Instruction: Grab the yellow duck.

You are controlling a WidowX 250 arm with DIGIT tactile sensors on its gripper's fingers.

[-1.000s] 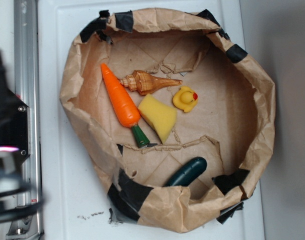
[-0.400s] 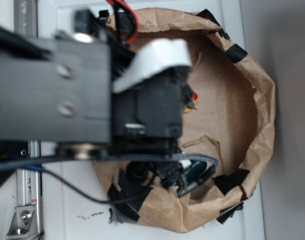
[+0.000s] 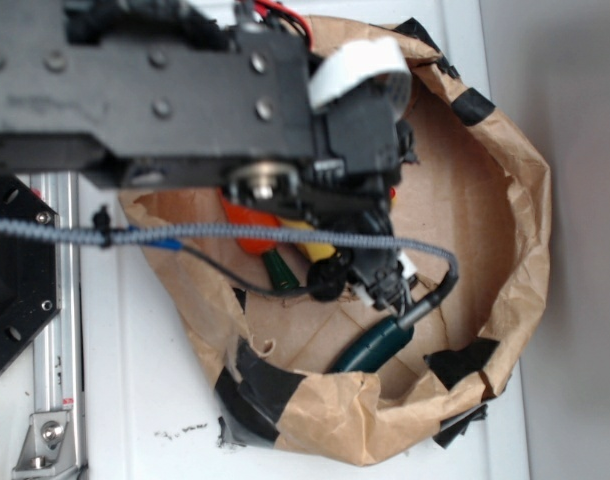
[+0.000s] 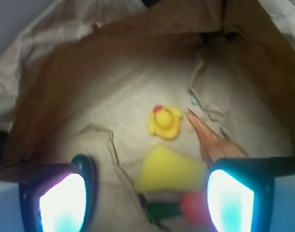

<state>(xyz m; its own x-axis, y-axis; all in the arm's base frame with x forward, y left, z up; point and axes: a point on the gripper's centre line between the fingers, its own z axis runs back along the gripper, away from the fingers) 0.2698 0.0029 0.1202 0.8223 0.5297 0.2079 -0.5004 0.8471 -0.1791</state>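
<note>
In the wrist view the yellow duck (image 4: 164, 122), small and glossy with a red beak, sits on the brown paper floor near the middle. My gripper (image 4: 146, 203) hovers above the floor and short of the duck, open, its two fingers (image 4: 60, 203) spread wide at the bottom corners with nothing held. A pale yellow sponge wedge (image 4: 170, 169) lies between the gripper and the duck. In the exterior view my black arm (image 3: 235, 100) covers the duck.
A brown seashell (image 4: 213, 140) lies right of the duck. The carrot (image 4: 196, 208) with its green top (image 3: 280, 270) is under the gripper. A dark green cucumber (image 3: 375, 342) lies near the front. The paper bag's crumpled wall (image 3: 510, 210) rings everything.
My arm has swung in from the left over the bag and moved further across it. It now hides the duck, sponge and shell in the exterior view.
</note>
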